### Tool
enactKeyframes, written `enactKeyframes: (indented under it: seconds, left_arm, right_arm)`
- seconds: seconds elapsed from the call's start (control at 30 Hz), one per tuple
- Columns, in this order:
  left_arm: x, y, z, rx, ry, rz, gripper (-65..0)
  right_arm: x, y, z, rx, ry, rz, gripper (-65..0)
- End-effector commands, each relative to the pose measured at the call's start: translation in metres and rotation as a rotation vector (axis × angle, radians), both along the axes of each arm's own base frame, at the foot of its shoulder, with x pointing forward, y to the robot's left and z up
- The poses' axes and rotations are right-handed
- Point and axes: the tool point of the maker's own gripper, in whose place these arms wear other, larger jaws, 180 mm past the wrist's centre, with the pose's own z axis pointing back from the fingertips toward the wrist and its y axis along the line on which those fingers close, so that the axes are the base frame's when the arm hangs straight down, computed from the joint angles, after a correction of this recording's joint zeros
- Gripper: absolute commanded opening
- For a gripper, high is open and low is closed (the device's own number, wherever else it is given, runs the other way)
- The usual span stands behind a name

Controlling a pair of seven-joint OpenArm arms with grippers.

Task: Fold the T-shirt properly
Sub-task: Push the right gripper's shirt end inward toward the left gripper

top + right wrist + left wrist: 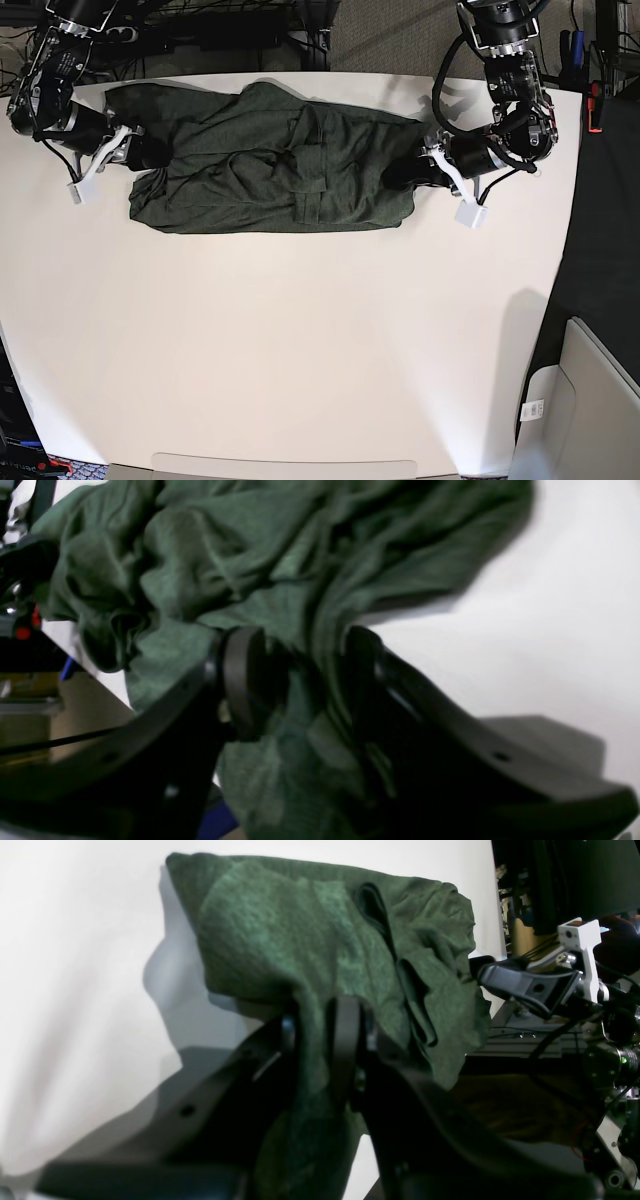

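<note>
Left pincer (320, 1030): clamped hard on a bunched ridge of the dark olive-green heathered knit T-shirt (270, 160), black pads pressed nearly together with cloth squeezed between and spilling down past the jaws. Right pincer (300, 680): straddling a thick gather of the same fabric, pads on either side with a visible gap, part-closed rather than tight; cannot tell whether a firm grip is made yet.

Outward from there: garment stretched lengthwise across the far part of the white counter (300, 330), one end at each pincer, long sleeves folded in over the body, creases and rumples throughout, lying flat rather than lifted.

Handling, as a judgement: thin, soft and light; no stiffness at all, so sags and drapes from any held point, bunches readily, slides easily on the smooth top. Not fragile, not slippery between rubbery pads, though a thin single layer could creep out under tension. Best taken at the two ends, through several layers at once, near corners or hems, so the edge stays straight and the fold lands square. Pulling the ends gently apart likely to flatten wrinkles first.

Containers: none in view on the counter; nothing holding anything.
</note>
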Motion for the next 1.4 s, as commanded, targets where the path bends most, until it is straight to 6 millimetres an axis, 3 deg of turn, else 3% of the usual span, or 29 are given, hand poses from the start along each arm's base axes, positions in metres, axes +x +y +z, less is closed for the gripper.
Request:
enactKeyframes:
  seconds: [0.0, 0.27, 0.53, 0.63, 0.73, 0.87, 1.17, 1.37]
  left_arm:
    - [0.007, 0.001, 0.012, -0.017, -0.038, 0.001, -61.5]
    - [0.007, 0.001, 0.012, -0.017, -0.038, 0.001, -61.5]
    - [0.007, 0.001, 0.012, -0.017, -0.038, 0.001, -61.5]
    - [0.007, 0.001, 0.012, -0.017, -0.038, 0.001, -61.5]
    - [0.007, 0.001, 0.012, -0.017, -0.038, 0.001, -61.5]
    - [0.003, 0.001, 0.008, -0.017, -0.026, 0.001, -61.5]
    - [0.003, 0.001, 0.009, -0.018, -0.028, 0.001, -61.4]
    - [0.002, 0.001, 0.009, -0.018, -0.026, 0.002, -55.2]
  right_arm:
    - [0.008, -0.003, 0.01, -0.007, -0.041, 0.001, -40.7]
    - [0.007, 0.015, 0.001, 0.018, -0.028, -0.003, -31.0]
    - [0.006, 0.035, -0.005, 0.046, -0.016, 0.019, -30.7]
    - [0.006, 0.037, -0.004, 0.048, -0.018, 0.024, -37.3]
    - [0.006, 0.035, -0.002, 0.055, -0.023, 0.017, -53.0]
    - [0.009, 0.036, 0.009, 0.105, -0.06, 0.016, -54.5]
    - [0.014, -0.001, 0.03, 0.107, -0.124, -0.063, -56.1]
    - [0.016, -0.017, 0.038, 0.105, -0.15, -0.107, -56.1]
